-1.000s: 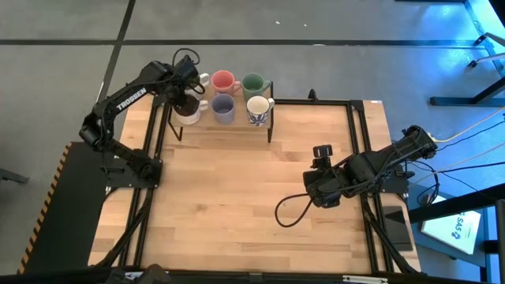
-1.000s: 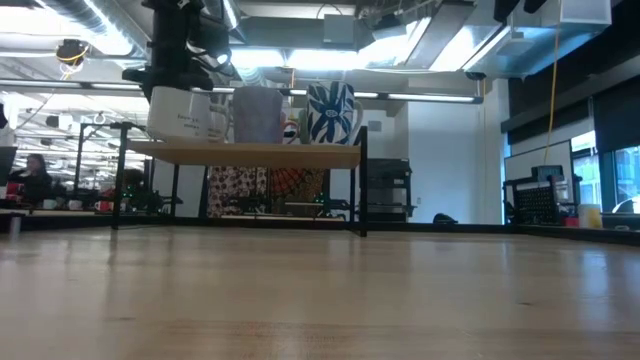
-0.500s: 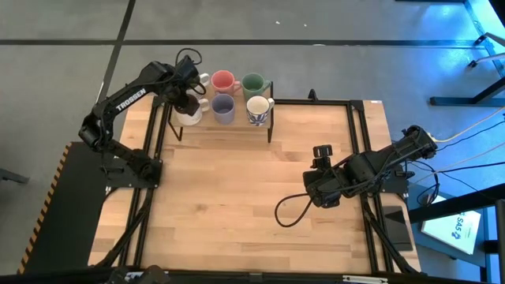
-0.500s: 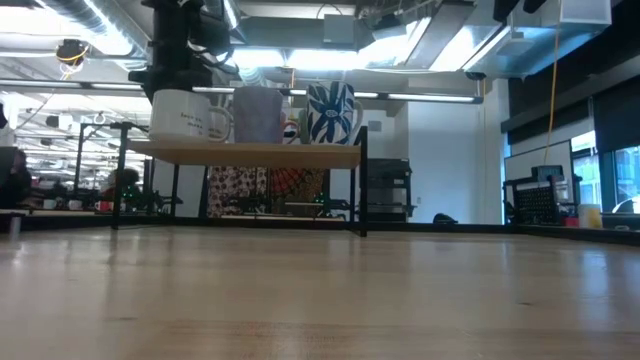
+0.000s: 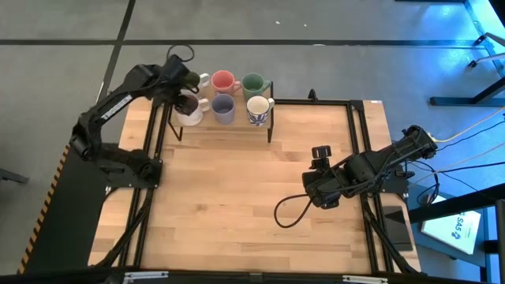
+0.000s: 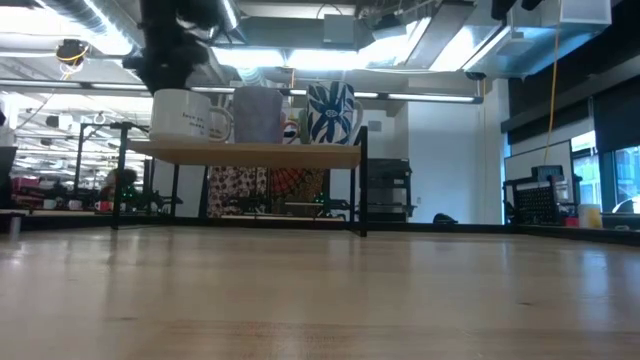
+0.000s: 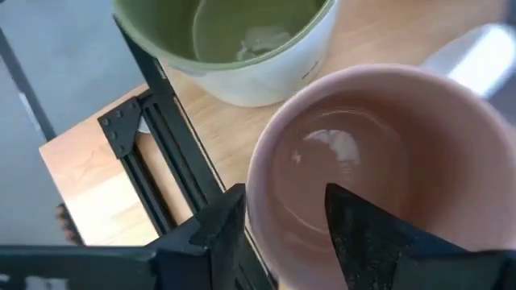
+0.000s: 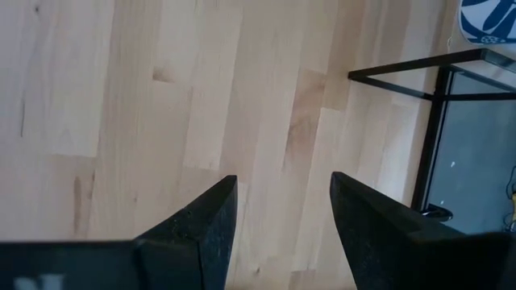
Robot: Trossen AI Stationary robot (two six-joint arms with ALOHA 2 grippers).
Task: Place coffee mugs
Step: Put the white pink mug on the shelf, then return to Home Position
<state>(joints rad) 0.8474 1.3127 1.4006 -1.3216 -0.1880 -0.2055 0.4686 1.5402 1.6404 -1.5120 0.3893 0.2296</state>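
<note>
Several coffee mugs stand on a low black-framed shelf (image 5: 268,118) at the table's far left. In the back row are cream (image 5: 202,80), pink (image 5: 223,80) and green (image 5: 252,83) mugs. In front are beige-pink (image 5: 189,115), lavender (image 5: 222,109) and blue-patterned (image 5: 258,110) mugs. My left gripper (image 7: 282,193) hovers open just above the beige-pink mug (image 7: 387,153), one finger over its inside and one outside its rim. That mug rests on its base on the shelf (image 6: 250,152). My right gripper (image 8: 282,181) hangs open over bare table at the right (image 5: 316,177).
The cream mug with the olive inside (image 7: 234,40) stands right behind the beige-pink one. The shelf's black legs (image 8: 431,137) rise from the wooden table (image 5: 237,205). A black cable loops over the table from the right arm (image 5: 288,209).
My left gripper has opened and let go of the beige-pink mug, then risen a little above it, shifting toward the table's far left. The mug, slightly tilted a second ago, now stands level on the shelf.
</note>
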